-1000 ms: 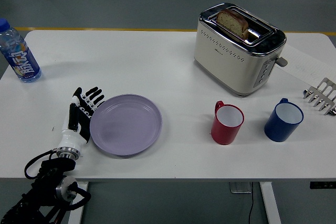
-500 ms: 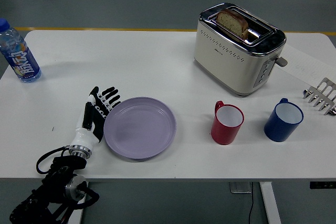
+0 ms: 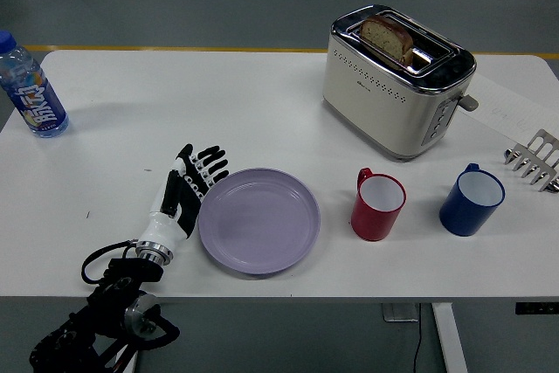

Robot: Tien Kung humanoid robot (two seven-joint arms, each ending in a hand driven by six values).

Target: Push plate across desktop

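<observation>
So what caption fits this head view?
Robot's left hand, fingers flat, pushes purple plate toward red mug.

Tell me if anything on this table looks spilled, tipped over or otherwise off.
Nothing stands out. The purple plate lies flat beside the left hand, the red mug, blue mug and water bottle stand upright, and nothing has spilled.

On the bench (image 3: 262,111): one lilac plate (image 3: 258,220), two mugs, one red (image 3: 378,205) and one blue (image 3: 471,200), one toaster (image 3: 397,80) holding one bread slice (image 3: 388,37). One water bottle (image 3: 31,89) at far left; one metal rack (image 3: 534,161), partly cut off at right edge. One robot hand (image 3: 188,189) in view.
</observation>
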